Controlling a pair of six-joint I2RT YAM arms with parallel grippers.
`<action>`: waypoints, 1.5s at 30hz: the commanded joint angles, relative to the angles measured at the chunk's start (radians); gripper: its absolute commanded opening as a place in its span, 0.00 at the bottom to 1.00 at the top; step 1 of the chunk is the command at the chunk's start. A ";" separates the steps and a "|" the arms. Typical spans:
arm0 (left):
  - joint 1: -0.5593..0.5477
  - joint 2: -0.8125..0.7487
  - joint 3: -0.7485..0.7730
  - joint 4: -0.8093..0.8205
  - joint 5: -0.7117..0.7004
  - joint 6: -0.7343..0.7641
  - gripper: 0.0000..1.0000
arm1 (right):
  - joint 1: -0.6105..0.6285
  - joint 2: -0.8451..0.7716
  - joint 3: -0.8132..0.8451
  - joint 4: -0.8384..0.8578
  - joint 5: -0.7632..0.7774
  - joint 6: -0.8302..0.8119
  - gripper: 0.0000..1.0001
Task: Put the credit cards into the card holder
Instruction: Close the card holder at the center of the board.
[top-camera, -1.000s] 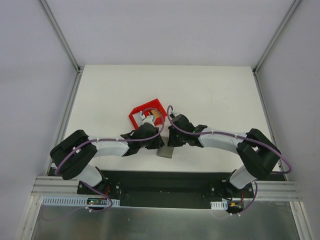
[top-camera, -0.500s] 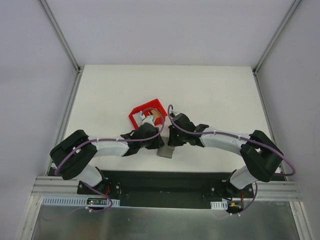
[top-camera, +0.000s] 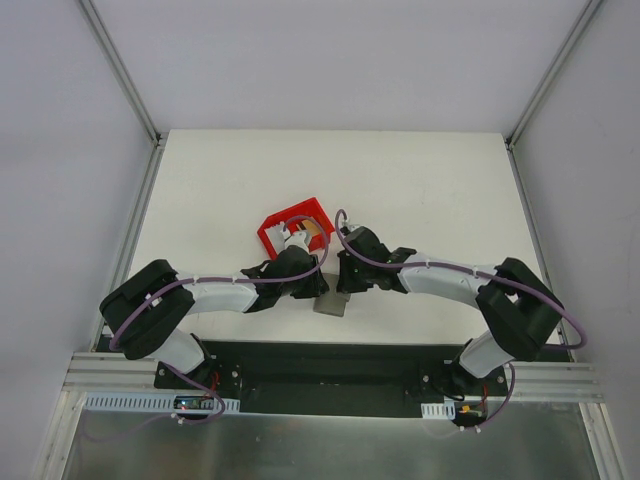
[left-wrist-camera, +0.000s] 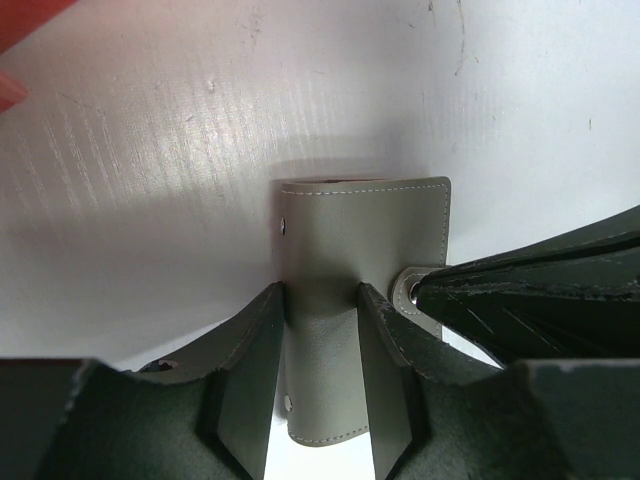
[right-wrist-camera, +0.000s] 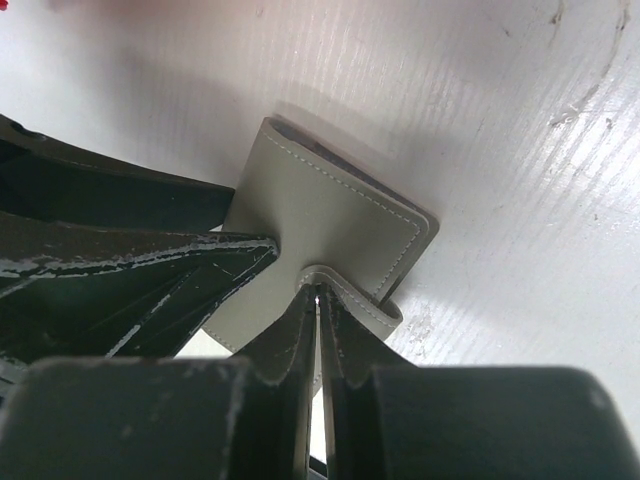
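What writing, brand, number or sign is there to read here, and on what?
None readable.
The card holder is plain grey, stitching only.
Any print on the card in the red bin, or on the circuit boards by the arm bases, is too small to tell.

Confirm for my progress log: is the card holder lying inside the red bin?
No, the card holder lies on the white table, outside the red bin.
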 joint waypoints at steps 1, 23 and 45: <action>-0.005 0.017 -0.033 -0.108 0.020 0.026 0.35 | 0.000 0.019 0.012 0.009 -0.019 0.005 0.07; -0.006 0.008 -0.035 -0.110 0.020 0.032 0.37 | -0.007 -0.159 -0.046 -0.015 0.079 0.002 0.09; -0.006 0.012 -0.038 -0.102 0.026 0.039 0.38 | -0.012 -0.119 -0.090 0.055 0.056 0.041 0.10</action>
